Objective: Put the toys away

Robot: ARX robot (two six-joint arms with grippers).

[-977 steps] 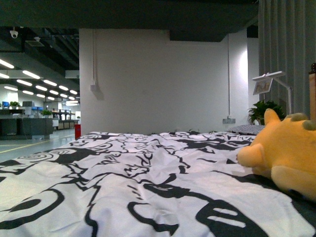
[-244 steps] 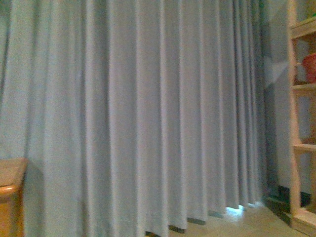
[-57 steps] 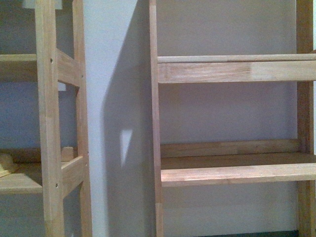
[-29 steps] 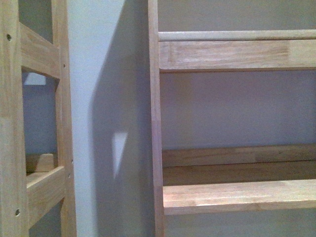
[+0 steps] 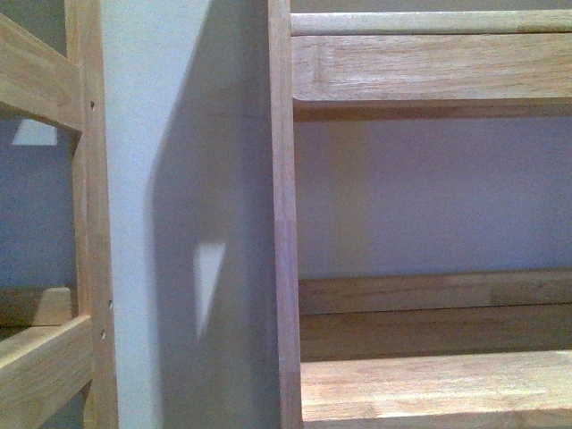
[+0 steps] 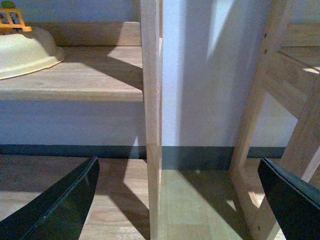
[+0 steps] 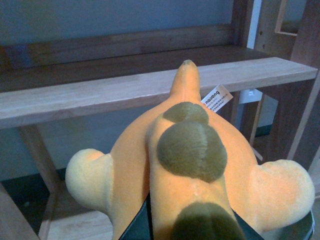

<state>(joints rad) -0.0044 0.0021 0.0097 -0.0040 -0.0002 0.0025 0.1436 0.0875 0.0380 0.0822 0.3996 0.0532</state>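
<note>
An orange-yellow plush toy [image 7: 190, 165] with olive-brown patches down its back and a white tag fills the right wrist view. My right gripper [image 7: 192, 227] is shut on it, and its dark fingers show on either side of the body. The toy's nose points at a bare wooden shelf board [image 7: 125, 92] just ahead and slightly below. My left gripper [image 6: 180, 200] is open, with nothing between its black fingers [image 6: 60, 205]; it hangs low over the floor facing a shelf post [image 6: 151, 125]. Neither arm shows in the front view.
Two wooden shelf units stand against a pale wall: one post [image 5: 284, 223] with its boards [image 5: 429, 384], and the other frame [image 5: 85, 223] beside it. A cream bowl-shaped thing [image 6: 25, 52] and an orange item [image 6: 11, 17] sit on a low board. A dark skirting [image 6: 75, 150] runs along the wooden floor.
In the front view the shelf has grown larger and closer. Its upper board has slid up towards the top of the picture, and the left frame has slid further left.
</note>
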